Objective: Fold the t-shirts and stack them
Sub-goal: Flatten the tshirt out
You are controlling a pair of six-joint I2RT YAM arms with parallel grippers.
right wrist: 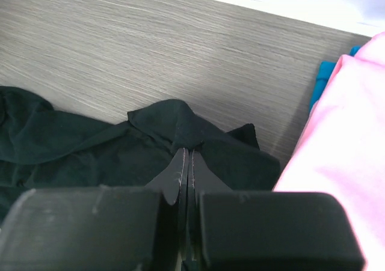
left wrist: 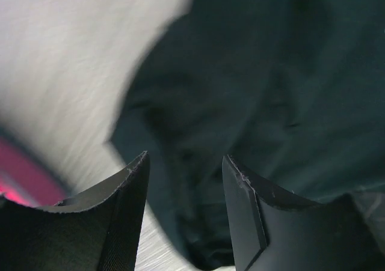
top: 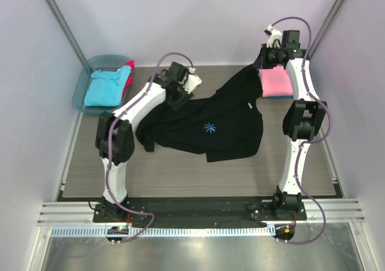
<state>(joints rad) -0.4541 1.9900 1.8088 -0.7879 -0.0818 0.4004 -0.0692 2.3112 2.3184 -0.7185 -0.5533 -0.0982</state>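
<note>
while the right gripper (right wrist: 187,158) is clamped tight on the black t-shirt (top: 210,127) at its 1 o'clock corner, the left gripper (left wrist: 185,157) sits half open at 11 o'clock, maybe touching cloth.

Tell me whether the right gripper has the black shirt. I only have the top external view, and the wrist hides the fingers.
Observer: It does. In the right wrist view the right gripper is shut on a raised fold of the black t-shirt.
Operator: Report the left one.
Observer: The left gripper is open, fingers apart over black cloth. That view is blurred, so I cannot tell whether they touch it.
Operator: Check what sits next to the right fingers.
Observer: The pink t-shirt lies right beside the pinched fold, and a strip of turquoise cloth shows past its edge.
</note>
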